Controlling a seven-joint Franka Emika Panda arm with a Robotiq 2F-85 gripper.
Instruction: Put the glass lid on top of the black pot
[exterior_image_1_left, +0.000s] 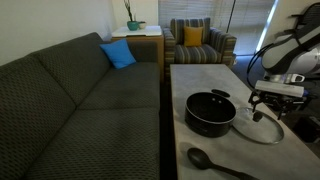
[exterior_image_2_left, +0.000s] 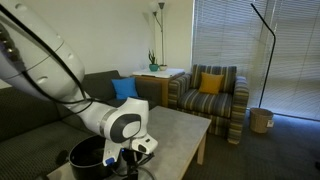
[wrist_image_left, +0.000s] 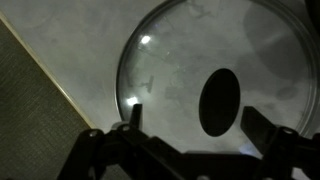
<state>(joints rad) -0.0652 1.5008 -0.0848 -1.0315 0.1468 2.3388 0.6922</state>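
Observation:
The glass lid (exterior_image_1_left: 262, 127) lies flat on the grey table beside the black pot (exterior_image_1_left: 210, 112), which stands with a dark interior and short side handles. In the wrist view the lid (wrist_image_left: 180, 70) fills the centre and right of the frame, its dark centre knob (wrist_image_left: 220, 102) between my fingers. My gripper (exterior_image_1_left: 268, 100) hangs just above the lid, open, with one finger on each side of the knob (wrist_image_left: 198, 122). In an exterior view the arm hides part of the pot (exterior_image_2_left: 88, 155) and the gripper (exterior_image_2_left: 132, 160); the lid is hidden there.
A black long-handled spoon (exterior_image_1_left: 205, 160) lies at the table's front by the pot. A dark sofa (exterior_image_1_left: 80, 100) with a blue cushion (exterior_image_1_left: 118, 54) runs along one side of the table. A striped armchair (exterior_image_1_left: 198, 42) stands beyond the far end. The table edge (wrist_image_left: 60, 90) is close to the lid.

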